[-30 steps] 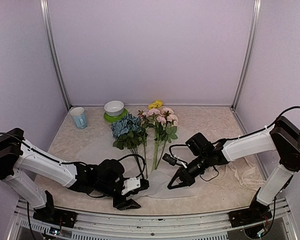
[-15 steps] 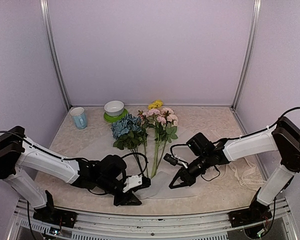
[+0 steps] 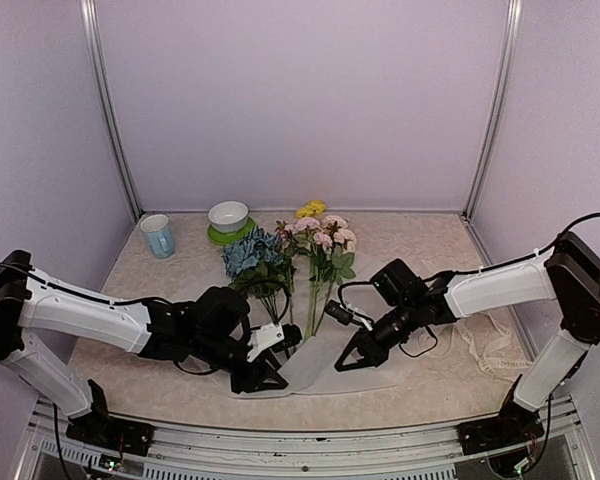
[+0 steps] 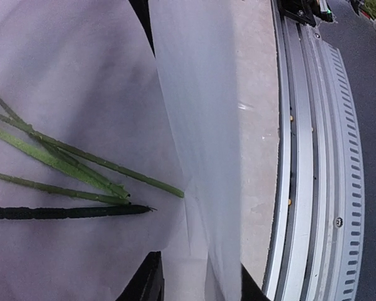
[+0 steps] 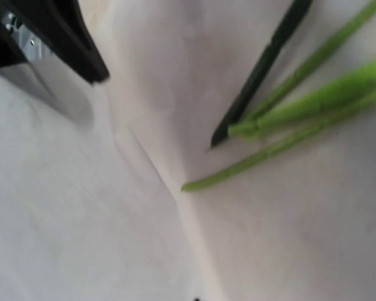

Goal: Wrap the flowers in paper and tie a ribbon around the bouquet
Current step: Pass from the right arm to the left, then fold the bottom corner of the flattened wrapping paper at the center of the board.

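**Inspection of paper, flowers and both grippers**

Found a marbled table [image 3: 420, 240] carrying the paper [image 3: 315, 378], a translucent white sheet much wider than the bunch laid on it.

Noted the flowers [image 3: 300, 245] lying lengthwise on the paper. Pink, yellow and blue heads point toward its far edge. Bare green stem ends [image 4: 113, 188] rest on the sheet and point toward its near edge.

Noted the ribbon [image 3: 485, 350] in a loose pale heap on the table, off the paper's right edge and apart from it.

Recorded the left gripper [image 4: 199, 269] at the paper's near left part. Fingers set narrow and closing on a fold of the sheet. Seen from the left wrist, the fold stands up between the two dark fingers, off the table, just beside the stem ends. No contact with the stems themselves.

Recorded the right gripper [image 3: 342, 362] over the paper's near right part, opposite the left one across the stem ends. Jaws fully together, tip lowered to the sheet. Unable to tell whether any paper is pinched there.

Logged a white bowl [image 3: 228, 213] on a green saucer [image 3: 212, 238] beyond the paper's far left corner. Logged a pale blue cup [image 3: 158, 237] further left again, well apart from the sheet.
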